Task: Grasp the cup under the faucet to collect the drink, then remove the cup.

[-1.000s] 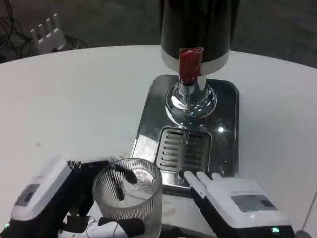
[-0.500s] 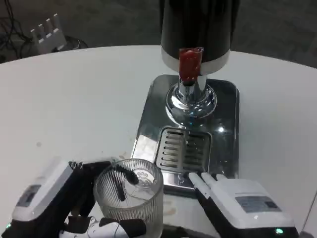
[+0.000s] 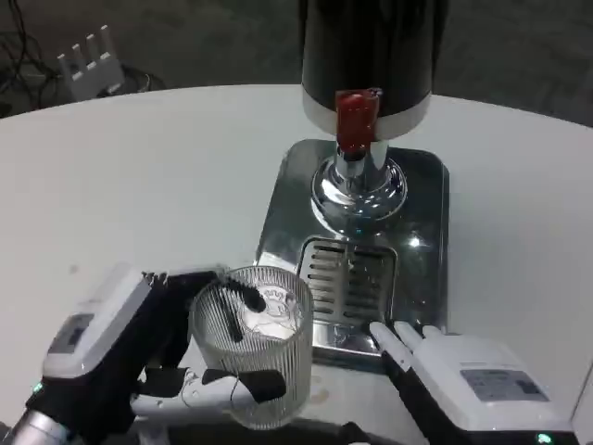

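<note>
Left hand wraps ribbed cup, faucet well ahead-right. Risk: glass slipping, rim clipping drip tray. Right hand empty, fingers straight.

before us, a round white table, beyond its far-left edge a white router with dark cables

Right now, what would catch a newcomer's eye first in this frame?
The ribbed clear cup at bottom centre, gripped by the left robot hand, stands out first. Behind it looms the black drink dispenser with its red faucet handle over a shiny steel drip tray. The right robot hand hovers near the tray's near edge.
</note>
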Controlling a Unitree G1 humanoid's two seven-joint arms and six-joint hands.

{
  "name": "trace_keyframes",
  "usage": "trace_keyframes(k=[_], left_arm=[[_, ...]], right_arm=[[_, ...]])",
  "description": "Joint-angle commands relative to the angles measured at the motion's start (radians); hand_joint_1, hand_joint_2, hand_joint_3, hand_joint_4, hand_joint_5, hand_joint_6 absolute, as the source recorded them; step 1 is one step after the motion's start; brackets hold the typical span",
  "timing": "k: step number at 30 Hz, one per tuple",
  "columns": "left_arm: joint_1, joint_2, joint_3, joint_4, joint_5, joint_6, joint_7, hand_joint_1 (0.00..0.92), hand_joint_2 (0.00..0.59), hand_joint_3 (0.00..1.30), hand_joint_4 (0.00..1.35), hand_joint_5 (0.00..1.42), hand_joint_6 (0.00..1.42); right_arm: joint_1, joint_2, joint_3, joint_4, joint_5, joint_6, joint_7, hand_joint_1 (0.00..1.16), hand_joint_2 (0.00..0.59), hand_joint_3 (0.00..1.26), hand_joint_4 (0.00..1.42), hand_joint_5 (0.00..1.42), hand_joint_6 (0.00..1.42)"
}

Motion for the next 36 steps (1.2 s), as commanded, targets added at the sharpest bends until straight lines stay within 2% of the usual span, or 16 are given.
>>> trace_keyframes(k=[1,10,18,23,29,36], left_arm=[[-0.091,-0.008,-0.011,0.075,0.029,0.016,0.059,0.352,0.228,1.05,1.11,1.3,1.35],[-0.312,0.003,-0.087,0.311,0.13,0.033,0.151,0.351,0.228,1.05,1.11,1.3,1.35],[-0.536,0.029,-0.181,0.597,0.22,0.042,0.268,0.351,0.228,1.05,1.11,1.3,1.35],[-0.675,0.025,-0.254,0.765,0.255,0.044,0.324,0.351,0.228,1.05,1.11,1.3,1.35],[-0.766,0.017,-0.315,0.86,0.263,0.037,0.349,0.351,0.228,1.05,1.11,1.3,1.35],[-0.83,0.002,-0.374,0.892,0.274,0.032,0.349,0.351,0.228,1.05,1.11,1.29,1.35]], right_arm=[[0.044,0.035,-0.003,-0.045,-0.002,-0.002,-0.015,0.34,0.422,0.03,0.0,0.0,0.0],[0.067,0.031,-0.033,-0.075,0.026,-0.012,-0.017,0.34,0.422,0.03,0.0,0.0,0.0],[0.089,0.029,-0.055,-0.102,0.044,-0.024,-0.011,0.34,0.422,0.03,0.0,0.0,0.0],[0.113,0.031,-0.068,-0.119,0.057,-0.028,-0.012,0.34,0.422,0.03,0.0,0.0,0.0],[0.132,0.036,-0.07,-0.135,0.069,-0.034,-0.017,0.34,0.422,0.03,0.0,0.0,0.0],[0.146,0.036,-0.079,-0.145,0.086,-0.035,-0.018,0.34,0.422,0.04,0.0,0.0,0.0]])
